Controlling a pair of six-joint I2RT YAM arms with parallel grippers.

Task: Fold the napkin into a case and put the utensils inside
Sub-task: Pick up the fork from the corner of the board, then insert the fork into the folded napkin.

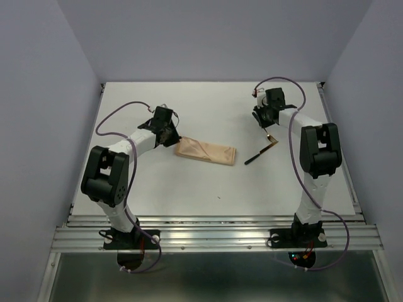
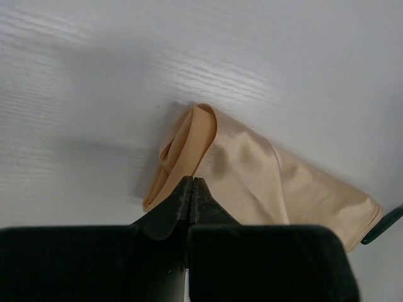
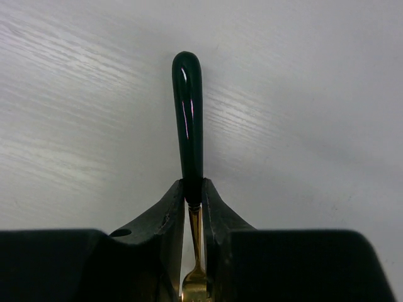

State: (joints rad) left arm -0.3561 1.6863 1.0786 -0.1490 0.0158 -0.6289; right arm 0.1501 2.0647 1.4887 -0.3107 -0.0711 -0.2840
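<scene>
Grasping fork [image 3: 187, 113] at gold neck, right gripper [image 3: 194, 189] clenched; dark handle juts past fingertips, right of case [image 1: 206, 151]. Case lies flat mid-table [image 1: 189, 195]. Left gripper [image 2: 191, 185] clenched at case's left end; whether it pinches cloth unclear.

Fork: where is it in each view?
Top external: fork right of centre, in the right gripper, head pointing at the knife.
Left wrist: likely not in view, just the knife's dark handle tip at the right edge.
Right wrist: centre, clamped in the right gripper.
Shared landmark: the white table.
</scene>
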